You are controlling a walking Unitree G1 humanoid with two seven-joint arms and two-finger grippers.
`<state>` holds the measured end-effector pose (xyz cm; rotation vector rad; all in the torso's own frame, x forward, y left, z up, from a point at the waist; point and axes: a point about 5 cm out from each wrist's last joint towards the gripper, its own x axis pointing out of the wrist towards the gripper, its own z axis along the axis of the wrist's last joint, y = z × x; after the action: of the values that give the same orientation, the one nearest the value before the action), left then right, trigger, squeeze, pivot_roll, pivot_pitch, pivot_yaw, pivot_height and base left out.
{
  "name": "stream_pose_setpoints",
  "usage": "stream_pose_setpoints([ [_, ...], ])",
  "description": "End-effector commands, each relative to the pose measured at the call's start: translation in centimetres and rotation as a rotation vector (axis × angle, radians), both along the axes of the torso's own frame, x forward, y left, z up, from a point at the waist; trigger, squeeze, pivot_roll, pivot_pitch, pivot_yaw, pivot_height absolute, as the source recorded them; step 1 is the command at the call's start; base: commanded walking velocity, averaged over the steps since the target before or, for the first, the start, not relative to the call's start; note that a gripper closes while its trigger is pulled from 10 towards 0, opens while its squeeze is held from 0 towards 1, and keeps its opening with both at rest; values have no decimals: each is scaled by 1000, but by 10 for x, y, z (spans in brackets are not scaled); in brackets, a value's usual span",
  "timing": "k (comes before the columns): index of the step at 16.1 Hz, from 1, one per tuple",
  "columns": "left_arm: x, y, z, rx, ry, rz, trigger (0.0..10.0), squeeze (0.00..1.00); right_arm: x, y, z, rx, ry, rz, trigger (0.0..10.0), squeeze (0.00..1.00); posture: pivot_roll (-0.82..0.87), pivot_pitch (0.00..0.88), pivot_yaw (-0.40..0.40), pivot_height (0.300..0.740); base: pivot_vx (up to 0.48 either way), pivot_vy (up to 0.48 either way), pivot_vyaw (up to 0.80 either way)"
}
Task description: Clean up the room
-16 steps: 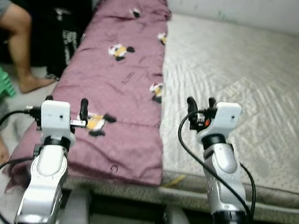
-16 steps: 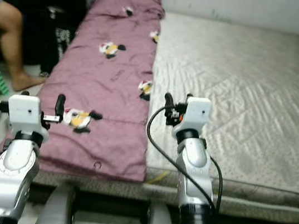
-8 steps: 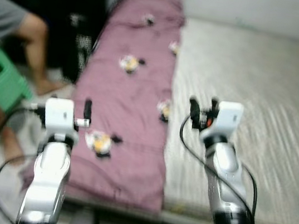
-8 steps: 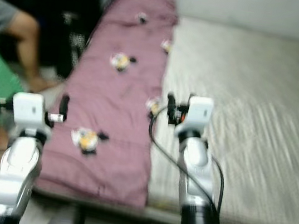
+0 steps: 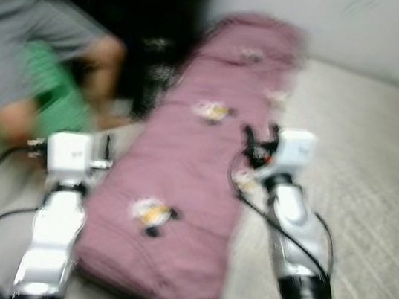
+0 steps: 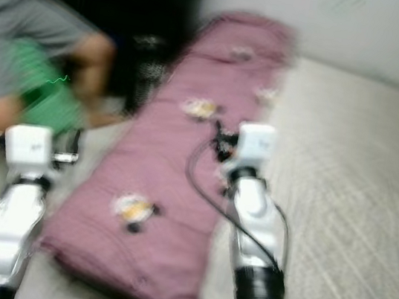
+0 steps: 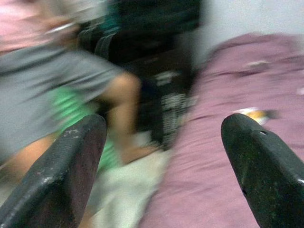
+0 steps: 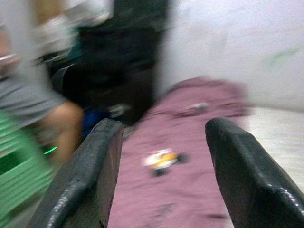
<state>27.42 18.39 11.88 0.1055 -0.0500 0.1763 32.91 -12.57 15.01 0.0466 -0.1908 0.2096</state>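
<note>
- Left eye view came through blurred: a purple quilt (image 5: 200,195) with cartoon prints lay folded lengthwise along the left side of the mattress (image 5: 370,213).
- Left gripper (image 5: 101,156) hung raised off the bed's left edge, fingers (image 7: 66,175) spread wide, holding nothing.
- Right gripper (image 5: 259,137) hovered over the quilt's right border, fingers (image 8: 90,180) parted too, empty.
- A person (image 5: 42,43) in grey shorts sat on a green stool (image 5: 57,94) beside the bed.
</note>
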Motion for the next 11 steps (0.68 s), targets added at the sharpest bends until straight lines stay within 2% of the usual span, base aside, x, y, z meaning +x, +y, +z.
stream_pose_setpoints([
  [1,2,-14,0,-17,1,-48,10000,0,-2,-16,-10,-6,35,-51,10000,0,-23,0,-5,740,0,0,0],
  [8,1,-16,0,-19,-1,-58,10000,0,-5,-15,-17,-14,60,-48,10000,0,-21,0,-11,740,0,0,0],
  [11,-1,-16,1,-19,-7,-38,10000,0,-4,-13,-20,-28,77,-18,10000,0,-1,0,-55,740,0,0,0],
])
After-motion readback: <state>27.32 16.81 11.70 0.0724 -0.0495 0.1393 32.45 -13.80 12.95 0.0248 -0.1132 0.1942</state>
